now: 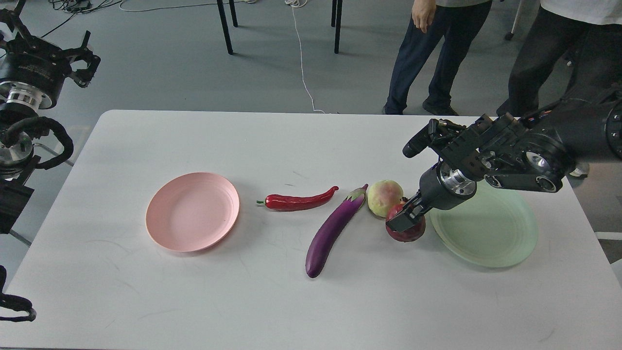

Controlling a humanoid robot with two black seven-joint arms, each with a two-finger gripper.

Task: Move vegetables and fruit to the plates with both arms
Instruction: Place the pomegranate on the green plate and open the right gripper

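Observation:
My right gripper (405, 219) is shut on the dark red pomegranate (412, 233) and holds it just above the table, between the peach (382, 196) and the left rim of the pale green plate (491, 236). The purple eggplant (332, 231) lies slantwise left of the peach. The red chili pepper (297, 200) lies left of the eggplant's cap. The pale pink plate (192, 212) sits empty at the left. My left gripper (83, 52) is raised off the table's far left corner, open and empty.
The white table (272, 301) carries everything. Two people (437, 53) stand just beyond its far right edge. Dark furniture legs (224, 26) and a white cable (302, 58) are on the grey floor behind.

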